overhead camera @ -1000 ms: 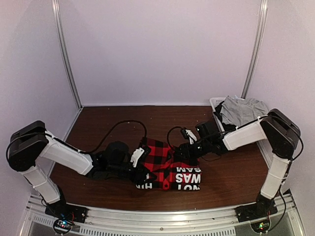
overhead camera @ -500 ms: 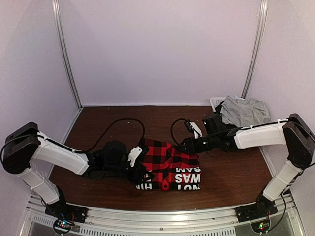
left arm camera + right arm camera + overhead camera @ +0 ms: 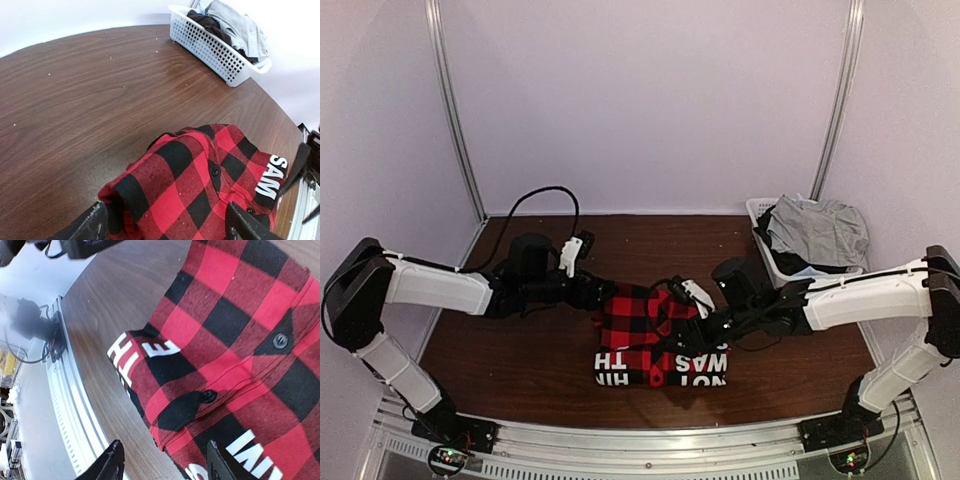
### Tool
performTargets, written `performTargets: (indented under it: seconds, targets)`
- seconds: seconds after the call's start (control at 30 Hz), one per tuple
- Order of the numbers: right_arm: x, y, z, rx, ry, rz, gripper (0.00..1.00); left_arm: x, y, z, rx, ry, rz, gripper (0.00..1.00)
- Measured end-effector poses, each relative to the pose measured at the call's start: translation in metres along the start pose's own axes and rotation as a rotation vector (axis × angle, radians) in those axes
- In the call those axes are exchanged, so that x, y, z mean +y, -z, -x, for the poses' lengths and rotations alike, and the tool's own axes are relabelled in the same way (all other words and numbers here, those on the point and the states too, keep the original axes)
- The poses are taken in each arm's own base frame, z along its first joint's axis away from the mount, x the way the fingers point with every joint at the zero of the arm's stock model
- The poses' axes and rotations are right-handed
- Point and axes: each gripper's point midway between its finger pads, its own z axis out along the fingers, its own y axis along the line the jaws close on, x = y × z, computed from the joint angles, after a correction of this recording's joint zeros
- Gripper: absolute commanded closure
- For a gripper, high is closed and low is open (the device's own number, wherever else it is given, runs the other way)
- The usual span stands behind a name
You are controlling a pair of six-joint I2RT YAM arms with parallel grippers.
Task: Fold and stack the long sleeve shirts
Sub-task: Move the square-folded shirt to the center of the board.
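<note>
On my remote feed, the left end effector point(image 3: 165, 222) and right end effector point(image 3: 165, 465) both hung spread over the folded red-and-black buffalo-check flannel shirt point(image 3: 645, 320), midway along the brown wooden worktop's point(image 3: 520, 350) near edge.

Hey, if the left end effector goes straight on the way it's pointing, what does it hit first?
The red-and-black checked shirt. It lies directly ahead of the left end effector, in line with its open jaws. Depth is hard to judge, but it looks very close.
</note>
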Motion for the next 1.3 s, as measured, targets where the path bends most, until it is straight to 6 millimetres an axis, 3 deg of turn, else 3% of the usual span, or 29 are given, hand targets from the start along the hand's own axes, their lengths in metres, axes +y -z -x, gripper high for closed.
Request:
performTargets:
  seconds: [0.1, 0.27, 0.83, 0.93, 1.07, 1.3]
  targets:
    - [0.003, -0.007, -0.021, 0.05, 0.004, 0.006, 0.44, 0.009, -0.016, 0.0, 0.021, 0.005, 0.004, 0.17]
    - [-0.008, -0.013, -0.044, 0.099, -0.022, -0.014, 0.44, 0.019, -0.031, 0.003, 0.03, -0.02, 0.014, 0.15]
    - [-0.016, -0.028, -0.057, 0.123, -0.045, -0.015, 0.44, 0.036, -0.035, -0.01, 0.03, -0.211, 0.072, 0.14]
    - [-0.016, -0.03, -0.058, 0.126, -0.045, -0.016, 0.44, 0.035, -0.047, -0.026, 0.077, -0.195, 0.019, 0.24]
    - [-0.016, -0.03, -0.058, 0.127, -0.043, -0.014, 0.44, 0.03, -0.058, -0.052, 0.146, -0.135, -0.069, 0.49]
    - [-0.015, -0.031, -0.058, 0.123, -0.044, -0.013, 0.44, 0.007, -0.048, -0.058, 0.141, -0.038, -0.192, 0.82]
